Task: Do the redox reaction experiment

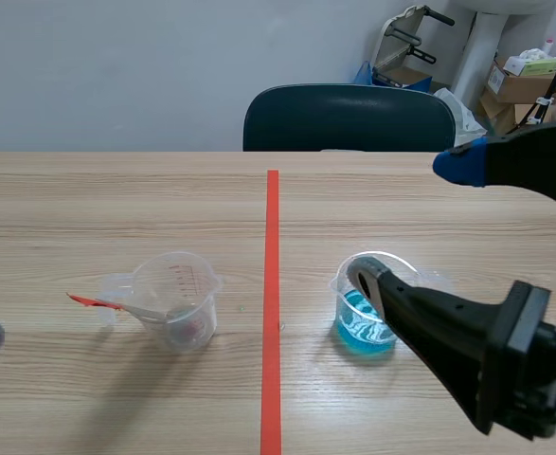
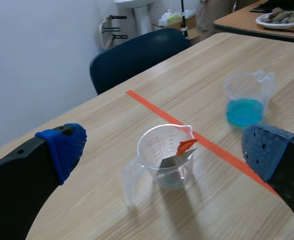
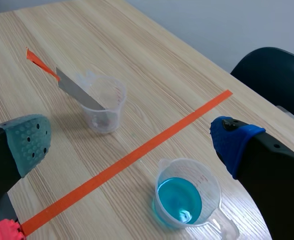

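A: Closest in, what is showing?
B: Right gripper (image 1: pixel 415 220), sitting to the right of the tape line (image 1: pixel 272 313), its fingers standing wide apart and gripping nothing. In the scene view one finger is crossing a cup's rim. The wrist view is showing both fingers clear of that cup.
A: And starting from the far left?
B: Left gripper (image 2: pixel 164 150) is sitting well left of the tape line, spread wide too, holding nothing.
A: Containers?
B: Two. A clear measuring cup (image 1: pixel 178 303) is standing upright left of the tape line, near it. One flat grey strip (image 3: pixel 79 91) with an orange-red tip is leaning inside. Whether liquid is lying under it, I cannot tell.
A: Which way is the strip pointing?
B: Its long axis is running tilted, with the low end inside the cup and the red tip sticking out over the rim, pointing away from the tape line.
A: Across the line?
B: The second measuring cup (image 3: pixel 217 190) is standing upright just right of the tape line, holding blue liquid (image 3: pixel 179 200), under half full, with its handle facing away from the line.
A: Totals?
B: Two grippers, two cups, one strip, and one dark chair (image 1: pixel 349 118) beyond the tape line's far end.
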